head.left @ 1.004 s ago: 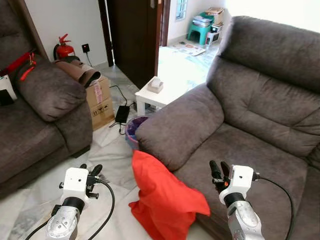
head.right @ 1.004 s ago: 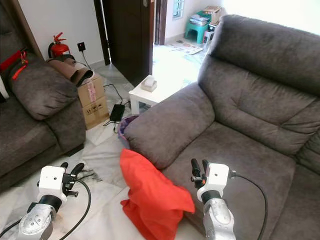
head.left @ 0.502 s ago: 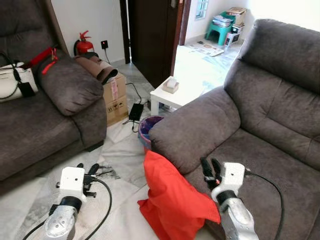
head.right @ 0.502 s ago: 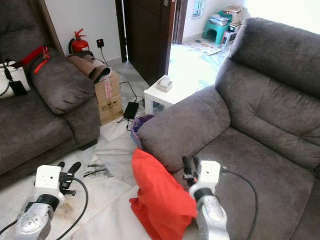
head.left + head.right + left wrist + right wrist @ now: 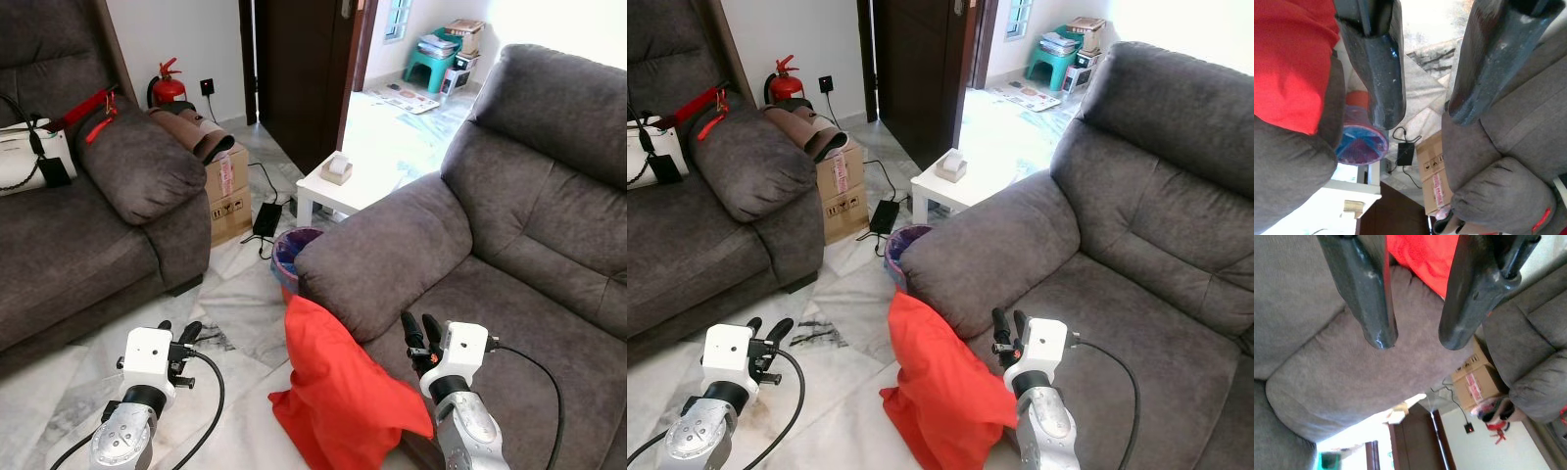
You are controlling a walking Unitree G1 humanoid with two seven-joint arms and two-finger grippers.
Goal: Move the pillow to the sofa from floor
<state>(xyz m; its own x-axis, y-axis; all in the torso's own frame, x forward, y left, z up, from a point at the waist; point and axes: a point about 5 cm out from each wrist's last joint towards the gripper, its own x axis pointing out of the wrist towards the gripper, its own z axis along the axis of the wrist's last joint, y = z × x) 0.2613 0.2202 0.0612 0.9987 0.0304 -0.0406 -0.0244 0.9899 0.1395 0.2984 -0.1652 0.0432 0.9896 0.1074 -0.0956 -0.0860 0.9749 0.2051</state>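
left gripper [image 5: 176, 335]: low over the marble floor [image 5: 230, 304], fingers parted with a gap, holding nothing
right gripper [image 5: 420, 332]: hovering at the front edge of the sofa seat, fingers spread a bit, nothing between them, just beside the pillow
red pillow [image 5: 338, 387]: down on the floor, slumped against the front of the grey sofa [image 5: 509, 245], right under its armrest, between the two grippers
left wrist cam: red pillow [image 5: 1290, 58] off to one side of the black fingers [image 5: 1383, 73], not touched
right wrist cam: fingers [image 5: 1364, 303] pointing at the sofa armrest, strip of red pillow [image 5: 1422, 257] past them
purple bin [image 5: 294, 250]: on the floor just behind the pillow, tucked by the armrest
white side bench [image 5: 328, 191]: beyond the bin, small tissue box [image 5: 338, 168] on top
black adapter [image 5: 265, 217]: on the floor near the cardboard box [image 5: 227, 188], cable trailing
second grey sofa [image 5: 98, 225]: on the left, white bag [image 5: 29, 162] on the seat, red strap [image 5: 88, 108] over the armrest
far back: fire extinguisher [image 5: 167, 86] by the wall, dark door [image 5: 294, 69], green stool [image 5: 439, 54] in the bright room
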